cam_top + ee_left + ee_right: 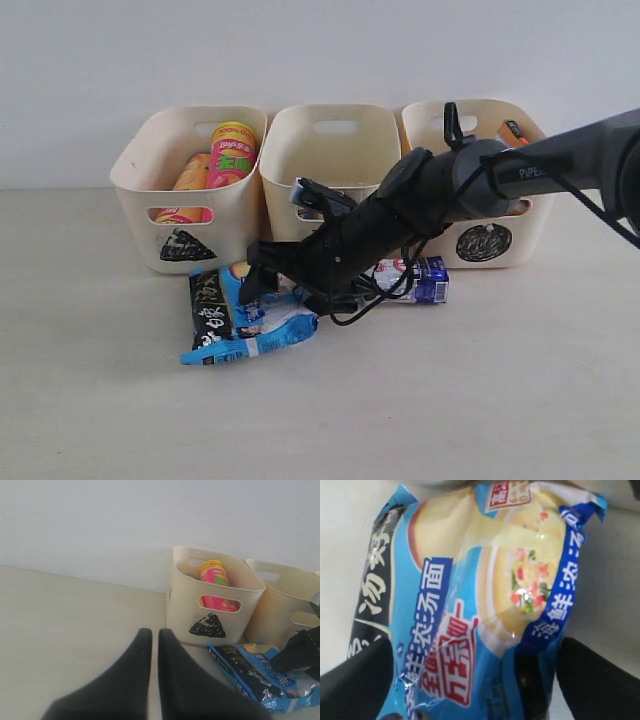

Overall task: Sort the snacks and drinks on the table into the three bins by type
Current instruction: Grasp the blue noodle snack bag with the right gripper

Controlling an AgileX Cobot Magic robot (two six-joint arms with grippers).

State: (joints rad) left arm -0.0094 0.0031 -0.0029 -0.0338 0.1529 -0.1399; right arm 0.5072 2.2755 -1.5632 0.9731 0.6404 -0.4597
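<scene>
Two chip cylinders point(232, 150) binned in the triangle bin point(230, 240); at its six o'clock the right gripper point(258, 285), jaws apart, straddles the blue bag point(245, 325), a carton point(425, 280) waits at the bag's three o'clock, and the left gripper point(151, 645) is closed and empty.

Three cream bins point(330, 160) carry black scribbled marks. The bag point(240, 320) is bright blue with a black band and red-and-white lettering. The pink can point(231, 160) has a yellow lid. The tabletop point(100, 400) is pale beige.
</scene>
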